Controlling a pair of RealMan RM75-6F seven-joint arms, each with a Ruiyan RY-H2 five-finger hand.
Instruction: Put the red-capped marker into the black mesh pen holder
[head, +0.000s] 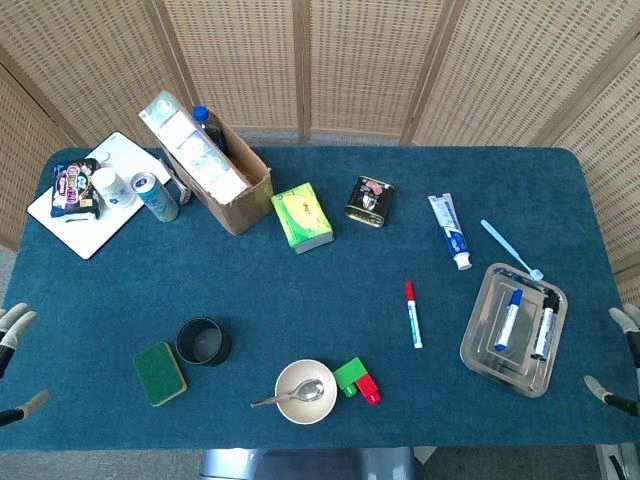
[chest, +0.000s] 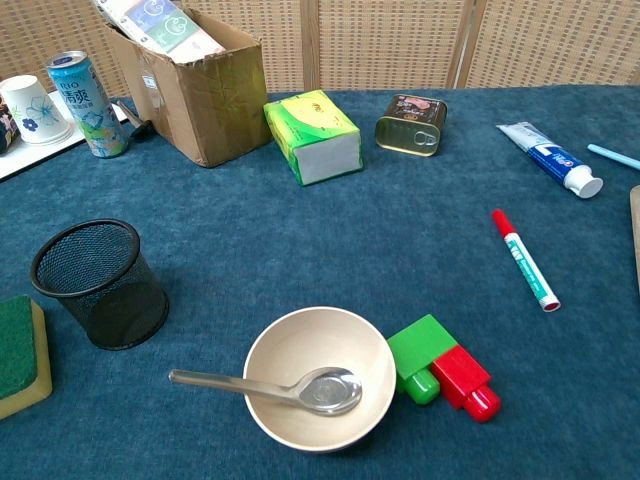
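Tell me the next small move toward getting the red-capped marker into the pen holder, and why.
Probably reach the right hand toward the red-capped marker. Both hands sit at the table's edges holding nothing, and the marker lies flat on the cloth, untouched, nearer the right hand than the left hand. The black mesh pen holder stands upright across the table.

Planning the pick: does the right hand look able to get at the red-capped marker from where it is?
Probably yes. The marker lies flat on bare cloth; between it and the right hand at the table edge sits only the low tray, which the arm could likely pass over.
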